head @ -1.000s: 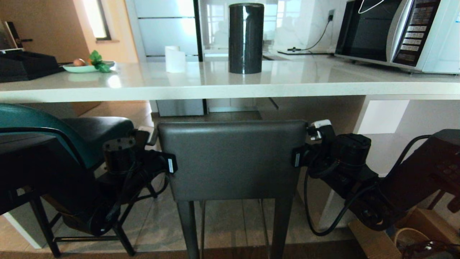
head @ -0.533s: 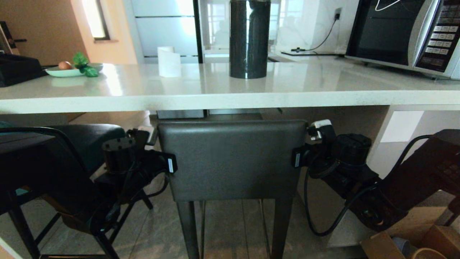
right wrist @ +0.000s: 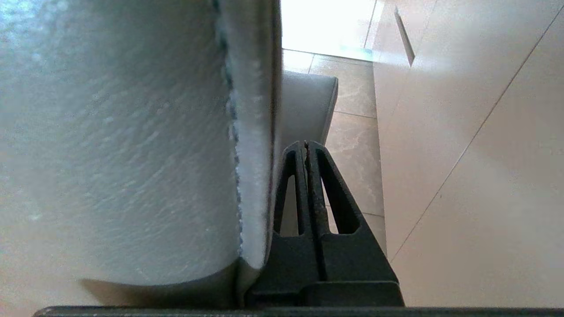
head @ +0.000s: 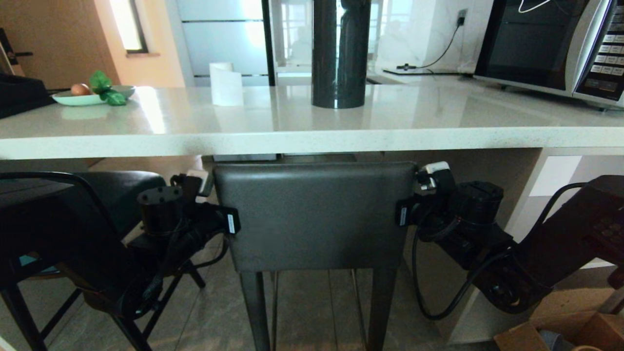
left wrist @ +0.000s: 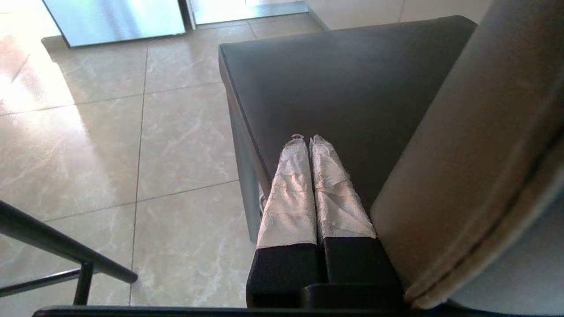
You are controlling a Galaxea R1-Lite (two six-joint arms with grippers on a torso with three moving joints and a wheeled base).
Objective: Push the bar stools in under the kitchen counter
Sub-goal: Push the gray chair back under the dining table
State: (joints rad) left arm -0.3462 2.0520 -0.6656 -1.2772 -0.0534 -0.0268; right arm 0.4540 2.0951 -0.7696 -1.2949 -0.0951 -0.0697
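The dark grey bar stool's rectangular back (head: 317, 214) fills the middle, its top just below the kitchen counter's white speckled edge (head: 312, 139). My left gripper (head: 197, 176) lies against the back's left side, shut, its taped fingers (left wrist: 288, 189) stretched along the seat (left wrist: 352, 88) beside the backrest (left wrist: 462, 176). My right gripper (head: 429, 178) presses the right side, also shut (right wrist: 306, 143), next to the backrest's seam (right wrist: 132, 132). The other bar stool (head: 122, 185), with a dark seat and thin black legs, stands at the left, partly under the counter.
On the counter stand a black cylinder (head: 339, 53), a white roll (head: 225, 84), a plate with fruit and leaves (head: 90, 95) and a microwave (head: 555, 44). A white panel (head: 560, 175) closes the right side. Cardboard boxes (head: 560, 331) lie at the lower right.
The whole view has moved forward: the counter edge has come closer and lower, over the grey stool's back. That stool keeps its place between my grippers. The other stool slid left.
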